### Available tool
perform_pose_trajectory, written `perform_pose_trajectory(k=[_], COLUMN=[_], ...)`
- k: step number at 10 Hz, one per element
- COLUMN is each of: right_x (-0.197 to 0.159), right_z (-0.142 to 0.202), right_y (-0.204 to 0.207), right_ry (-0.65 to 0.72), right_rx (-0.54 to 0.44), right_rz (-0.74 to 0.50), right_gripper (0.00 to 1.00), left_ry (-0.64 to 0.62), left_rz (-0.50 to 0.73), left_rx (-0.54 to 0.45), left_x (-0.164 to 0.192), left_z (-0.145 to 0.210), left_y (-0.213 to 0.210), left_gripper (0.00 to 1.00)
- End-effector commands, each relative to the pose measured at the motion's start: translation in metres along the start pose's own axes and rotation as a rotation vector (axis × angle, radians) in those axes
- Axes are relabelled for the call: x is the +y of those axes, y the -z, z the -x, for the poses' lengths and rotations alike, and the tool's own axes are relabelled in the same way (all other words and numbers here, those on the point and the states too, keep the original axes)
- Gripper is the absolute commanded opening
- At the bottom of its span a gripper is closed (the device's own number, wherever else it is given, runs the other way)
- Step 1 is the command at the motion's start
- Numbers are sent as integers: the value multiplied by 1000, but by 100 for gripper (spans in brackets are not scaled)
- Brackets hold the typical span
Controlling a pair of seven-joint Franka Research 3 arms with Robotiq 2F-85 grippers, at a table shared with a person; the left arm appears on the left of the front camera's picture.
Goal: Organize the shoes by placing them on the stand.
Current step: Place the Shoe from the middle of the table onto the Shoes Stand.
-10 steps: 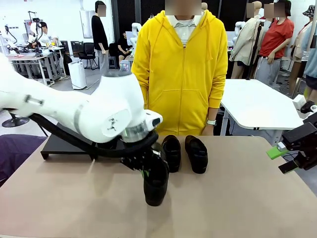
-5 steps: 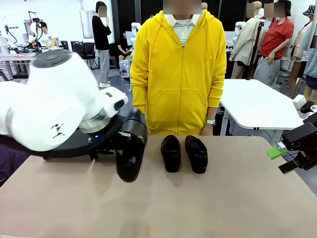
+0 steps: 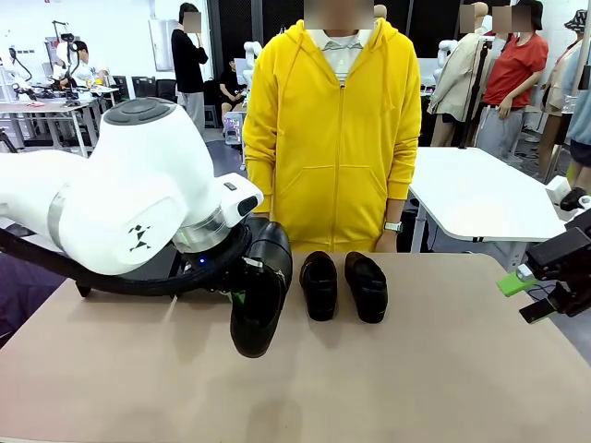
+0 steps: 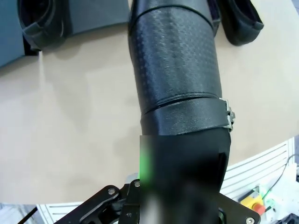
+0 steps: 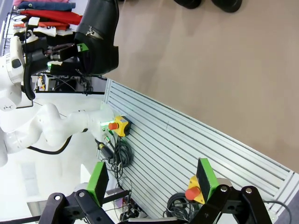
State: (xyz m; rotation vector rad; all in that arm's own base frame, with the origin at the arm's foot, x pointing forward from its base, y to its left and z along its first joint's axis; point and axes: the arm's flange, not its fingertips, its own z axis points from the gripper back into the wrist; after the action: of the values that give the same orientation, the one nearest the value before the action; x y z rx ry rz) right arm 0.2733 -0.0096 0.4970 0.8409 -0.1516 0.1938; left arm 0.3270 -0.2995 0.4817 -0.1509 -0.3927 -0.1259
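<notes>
Left gripper (image 3: 242, 295) is nearest and clamped tight on one black shoe (image 3: 257, 323). Shoe hangs heel-down, tilted, above the table (image 3: 416, 388) left of centre, with its shadow on the tabletop below, so it's clear of the surface. In the left wrist view the shoe runs straight up from the fingers, with textured leather and a strap with a small metal buckle. The grip point is blurred there, probably the heel end, can't say for sure.

Right gripper (image 5: 152, 179) is off past the table's right edge. Its jaws are spread wide, green pads well apart, nothing between them. Its camera looks back across the table at the left arm with the held shoe.

Further back, mid-table, two shoes sit side by side. The left one (image 3: 319, 284) and right one (image 3: 367, 286) are both flat on the table, near each other but not touching, heels toward the robot. The held shoe is just beside the left one, apart from it.

The stand (image 4: 93, 16) is at the far left of the table, mostly hidden behind the left arm in the front view. The left wrist view shows its dark flat top with a fourth shoe (image 4: 42, 23) resting on it near the edge.

At the far side, a person in a yellow hoodie (image 3: 337, 138) is standing right at the table edge, watch on one wrist.
</notes>
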Motion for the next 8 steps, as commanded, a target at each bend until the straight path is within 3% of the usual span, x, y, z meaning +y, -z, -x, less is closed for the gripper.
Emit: perform_pose_trajectory(k=[1,4,6,8], right_x=[0,0,0,0], right_z=[-3,-3,-3,-3], right_y=[-2,-2,-2,-2], right_ry=[-25,-25,-25,-25], right_rx=[-2,-2,-2,-2], right_rz=[-11,-11,-11,-11], right_gripper=[100,100,100,100], left_ry=[22,40,-147,-133], left_rz=[-17,-14,15,43], left_rx=[67,14,-19,-25], left_x=[7,26,49,64], left_z=[-16,-92,-153,-198], left_y=[1,-3,4,22], left_gripper=[0,0,0,0])
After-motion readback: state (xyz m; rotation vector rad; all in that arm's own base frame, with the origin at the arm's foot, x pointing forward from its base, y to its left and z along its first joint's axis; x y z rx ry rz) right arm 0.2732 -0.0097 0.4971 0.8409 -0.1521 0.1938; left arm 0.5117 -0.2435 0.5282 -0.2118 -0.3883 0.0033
